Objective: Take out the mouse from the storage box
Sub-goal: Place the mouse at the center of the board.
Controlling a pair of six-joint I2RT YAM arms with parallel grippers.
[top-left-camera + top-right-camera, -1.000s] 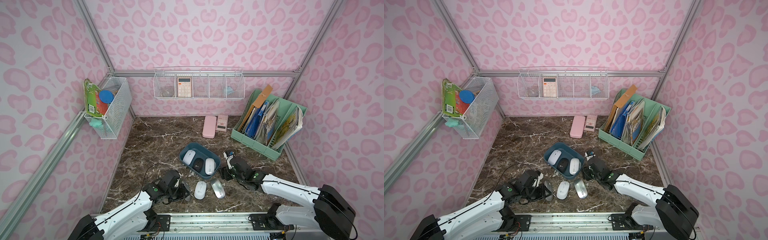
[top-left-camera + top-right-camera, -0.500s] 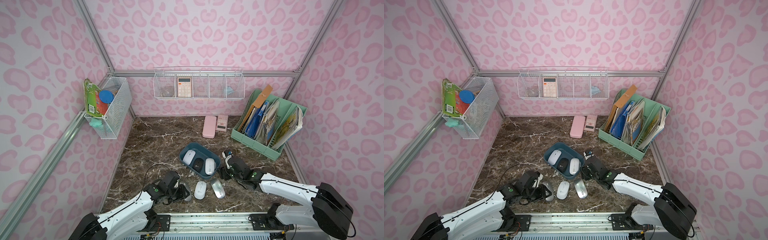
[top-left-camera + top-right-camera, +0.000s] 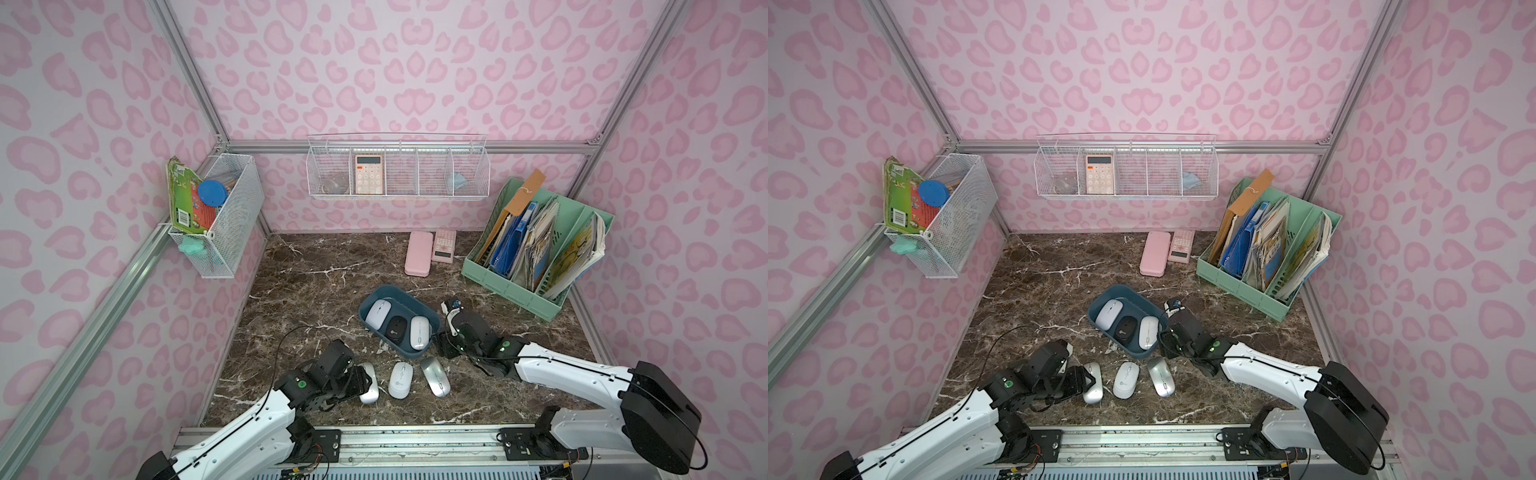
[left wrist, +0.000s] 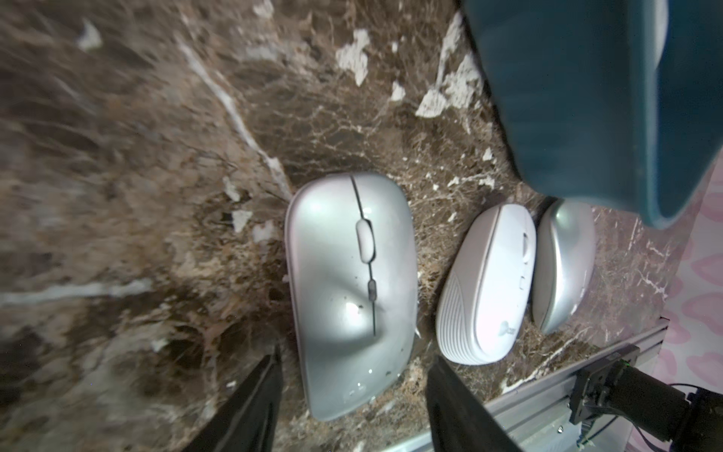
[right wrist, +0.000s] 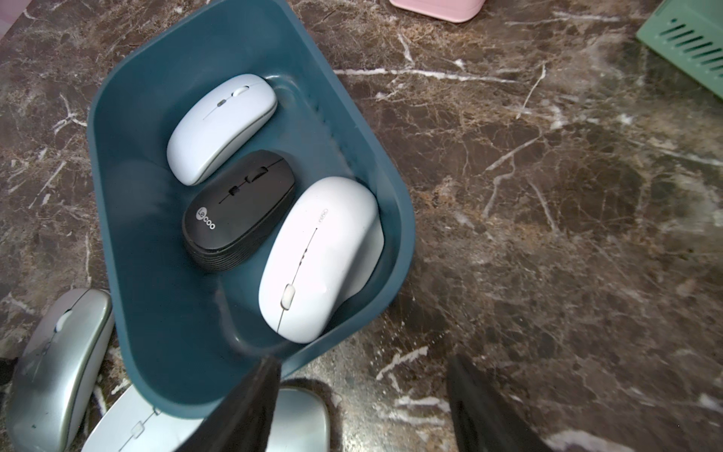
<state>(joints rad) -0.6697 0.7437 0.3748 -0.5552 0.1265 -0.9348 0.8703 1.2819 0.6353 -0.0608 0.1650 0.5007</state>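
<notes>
The dark teal storage box [image 3: 405, 351] sits on the marble. In it lie a pale mouse [image 5: 221, 127], a black mouse [image 5: 240, 209] and a white mouse [image 5: 319, 256]. In front of the box lie a silver mouse [image 3: 368, 388], a white mouse [image 3: 400, 380] and another silver mouse [image 3: 435, 377]. My left gripper [image 4: 356, 358] is open, its fingers straddling the left silver mouse [image 4: 350, 281] with gaps on both sides. My right gripper [image 5: 364, 362] is open and empty at the box's near right corner, one finger [image 5: 254, 399] over the rim.
A mint-green file rack [image 3: 536, 249] stands at the back right. A pink case [image 3: 419, 259] and a pink calculator [image 3: 444, 246] lie at the back. White wire baskets [image 3: 397, 170] hang on the walls. A metal rail [image 3: 415, 444] runs along the front edge.
My left gripper has opened and let go of the silver mouse, which now rests on the marble. The right arm has edged slightly toward the box.
</notes>
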